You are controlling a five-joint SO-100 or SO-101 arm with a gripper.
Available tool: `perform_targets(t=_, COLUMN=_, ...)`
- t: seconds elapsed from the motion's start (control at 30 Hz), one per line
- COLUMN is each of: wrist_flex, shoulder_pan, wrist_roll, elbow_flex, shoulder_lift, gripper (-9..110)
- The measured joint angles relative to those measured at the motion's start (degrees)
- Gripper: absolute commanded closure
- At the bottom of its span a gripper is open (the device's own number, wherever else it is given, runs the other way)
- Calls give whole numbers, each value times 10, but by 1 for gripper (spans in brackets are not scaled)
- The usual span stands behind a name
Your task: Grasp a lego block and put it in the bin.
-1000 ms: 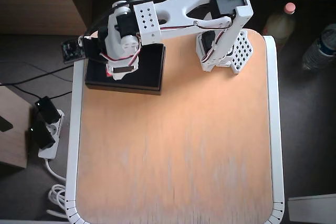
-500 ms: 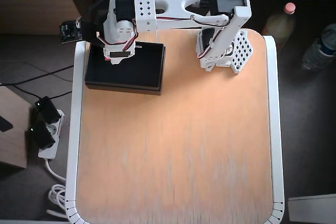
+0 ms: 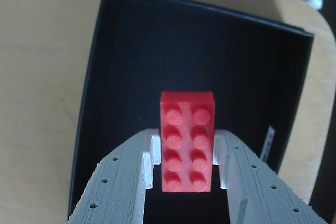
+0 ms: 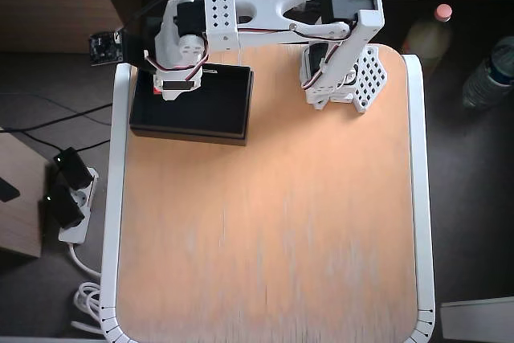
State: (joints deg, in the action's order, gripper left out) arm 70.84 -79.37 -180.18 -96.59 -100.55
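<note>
Overhead, the arm hides the lego block (image 3: 187, 141) (bin's (image 4: 217, 110) corner too).

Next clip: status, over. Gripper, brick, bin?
Gripper shut on red lego block, studs facing wrist camera. Block held above black bin interior, not released. Bin looks empty; nothing in the way.

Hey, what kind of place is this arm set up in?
Probably a home room or hobby corner, not a lab: a small wooden table with white edging, a power strip and loose cables on dark carpet, and drink bottles on the floor beside it.
</note>
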Motion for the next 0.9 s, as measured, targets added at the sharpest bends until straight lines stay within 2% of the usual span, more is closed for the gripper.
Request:
perform_targets(t=0.4, wrist_flex=-4, shoulder_pan=0, wrist_roll=-6, elbow_flex=-34, shoulder_lift=0, gripper=101)
perform_targets(t=0.7, wrist_flex=-4, shoulder_pan=0, wrist_roll=-6, elbow_flex=-35, shoulder_lift=0, gripper=87)
perform_targets(t=0.9, wrist_flex=-4, shoulder_pan=0, wrist_roll=-6, elbow_flex=-35, shoulder_lift=0, gripper=85)
